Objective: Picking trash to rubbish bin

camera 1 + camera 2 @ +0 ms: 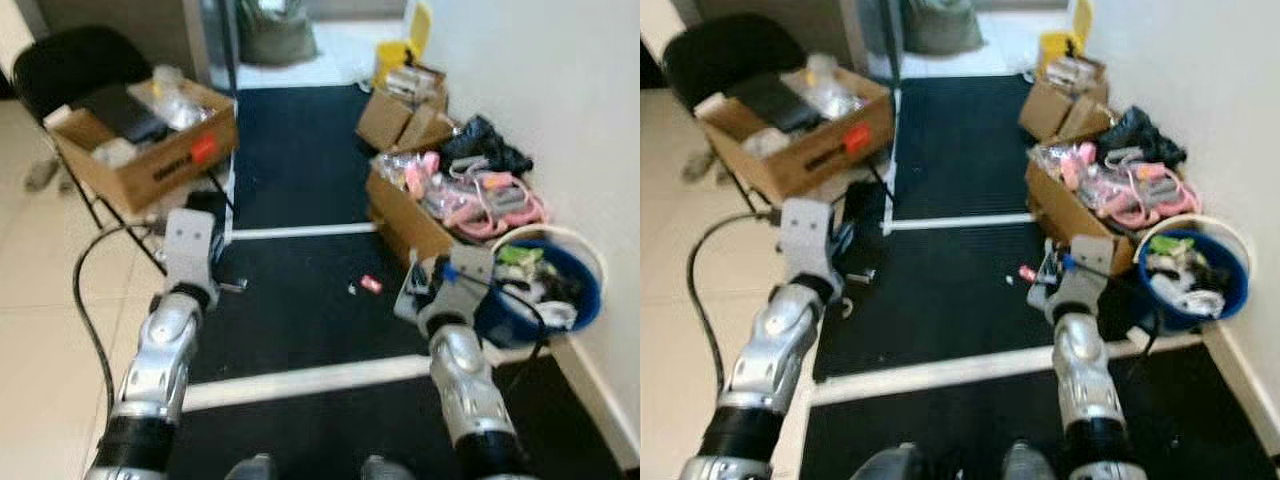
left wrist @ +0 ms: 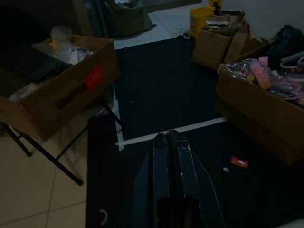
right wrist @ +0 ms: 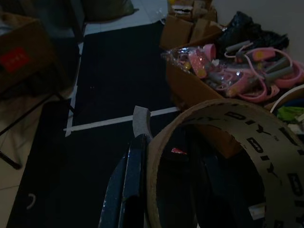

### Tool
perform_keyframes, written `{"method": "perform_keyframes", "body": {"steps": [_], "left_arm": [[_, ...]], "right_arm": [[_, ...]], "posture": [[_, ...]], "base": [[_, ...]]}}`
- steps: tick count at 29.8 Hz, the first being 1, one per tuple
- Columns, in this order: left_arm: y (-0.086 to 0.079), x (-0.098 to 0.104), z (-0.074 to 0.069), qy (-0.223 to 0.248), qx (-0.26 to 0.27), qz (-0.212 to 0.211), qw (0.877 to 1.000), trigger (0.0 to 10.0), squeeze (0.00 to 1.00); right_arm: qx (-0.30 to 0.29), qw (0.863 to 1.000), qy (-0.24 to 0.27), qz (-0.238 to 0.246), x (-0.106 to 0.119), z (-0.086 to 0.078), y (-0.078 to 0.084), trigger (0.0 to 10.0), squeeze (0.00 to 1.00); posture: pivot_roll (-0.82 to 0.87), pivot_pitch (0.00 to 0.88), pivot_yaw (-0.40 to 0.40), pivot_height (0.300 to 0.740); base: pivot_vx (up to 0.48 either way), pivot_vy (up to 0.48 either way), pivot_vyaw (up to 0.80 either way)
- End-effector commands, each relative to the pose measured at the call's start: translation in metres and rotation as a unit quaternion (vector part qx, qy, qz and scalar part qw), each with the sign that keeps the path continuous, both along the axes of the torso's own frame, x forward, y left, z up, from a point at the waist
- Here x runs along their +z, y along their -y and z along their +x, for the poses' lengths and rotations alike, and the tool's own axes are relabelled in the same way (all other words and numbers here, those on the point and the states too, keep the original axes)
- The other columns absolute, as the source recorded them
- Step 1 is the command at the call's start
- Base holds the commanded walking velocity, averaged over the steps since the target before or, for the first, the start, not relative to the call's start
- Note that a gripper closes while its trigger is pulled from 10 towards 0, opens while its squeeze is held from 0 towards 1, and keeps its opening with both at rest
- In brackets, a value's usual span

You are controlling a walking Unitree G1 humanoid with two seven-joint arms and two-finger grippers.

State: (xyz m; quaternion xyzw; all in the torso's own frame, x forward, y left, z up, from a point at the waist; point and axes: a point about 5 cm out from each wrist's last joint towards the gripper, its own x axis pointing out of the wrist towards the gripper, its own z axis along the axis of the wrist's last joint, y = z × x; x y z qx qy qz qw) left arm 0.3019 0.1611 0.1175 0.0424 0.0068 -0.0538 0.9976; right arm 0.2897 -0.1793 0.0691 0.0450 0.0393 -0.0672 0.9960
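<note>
My right gripper [image 1: 424,286] is shut on a brown cardboard tape ring [image 3: 223,142] printed "DIY". One black finger [image 3: 135,180] lies outside the ring's wall and the other sits inside it. The gripper hangs just left of a blue rubbish bin [image 1: 590,292] with a white rim, which stands against the right wall and holds mixed trash. A small red scrap [image 1: 371,284] lies on the black mat [image 1: 300,160], ahead of and between my arms. My left gripper [image 2: 171,138] is shut on nothing, held above the mat's left part.
An open cardboard box [image 1: 150,140] rests on a black folding chair at the left. A box of pink hangers [image 1: 440,200] stands beside the bin, with more boxes [image 1: 405,110] and a yellow bucket [image 1: 395,55] behind. A black cable [image 1: 80,290] loops by my left arm.
</note>
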Motion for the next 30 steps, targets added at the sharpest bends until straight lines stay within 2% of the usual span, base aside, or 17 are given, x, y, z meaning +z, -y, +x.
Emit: {"method": "perform_keyframes", "body": {"steps": [1,23,30], "left_arm": [[0.0025,-0.0014,0.0016,-0.004,-0.010,0.006,1.000,10.0,0.00],[-0.0017,-0.0012,-0.0005,0.003,-0.006,0.010,1.000,10.0,0.00],[-0.0016,-0.0008,-0.0001,0.003,-0.008,0.010,1.000,10.0,0.00]], "right_arm": [[-0.018,1.000,-0.006,-0.002,-0.0036,-0.0045,0.0095,10.0,0.00],[-0.003,1.000,-0.007,0.008,-0.0065,-0.0049,0.0002,10.0,0.00],[0.003,1.000,-0.012,0.005,-0.0065,-0.0031,0.0004,10.0,0.00]], "posture": [[0.01,0.027,0.061,0.740],[0.02,0.000,0.038,0.740],[0.02,0.000,0.045,0.740]], "base": [[0.349,0.000,-0.58],[0.351,0.000,-0.57],[0.349,0.000,0.00]]}}
